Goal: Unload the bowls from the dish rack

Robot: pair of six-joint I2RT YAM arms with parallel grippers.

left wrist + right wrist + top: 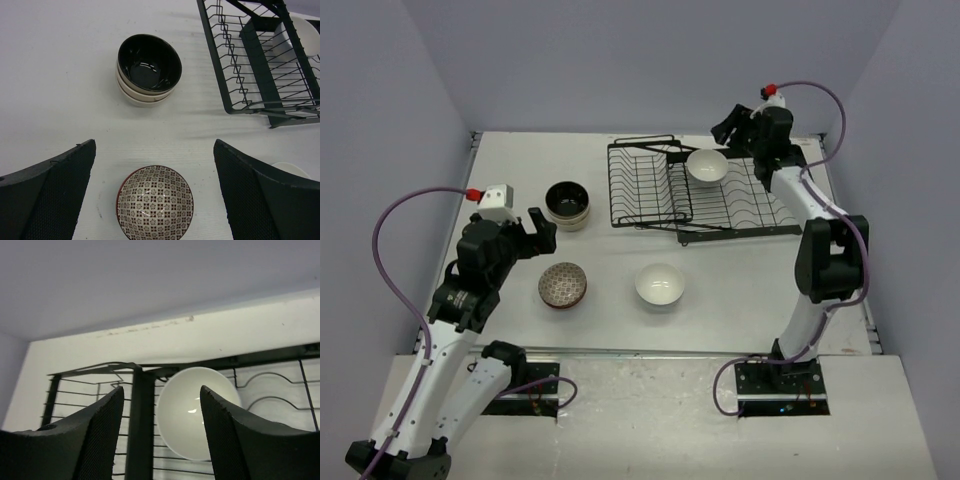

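The black wire dish rack [650, 195] stands at the back centre, with one white bowl [706, 166] on its wider flat section. My right gripper [728, 128] is open and empty, just behind and above that bowl; in the right wrist view the gripper [162, 390] frames the white bowl [190, 412] and a rack bar [139, 425]. My left gripper [535, 232] is open and empty. In the left wrist view it [155, 150] hovers above the reddish-brown patterned bowl [155, 202], with a stack of beige, dark-inside bowls [149, 70] beyond.
On the table stand the stacked beige bowls [567, 204], the patterned bowl [563, 285] and a second white bowl [660, 285]. The rack [260, 60] lies right of the stack. Grey walls close the back and sides.
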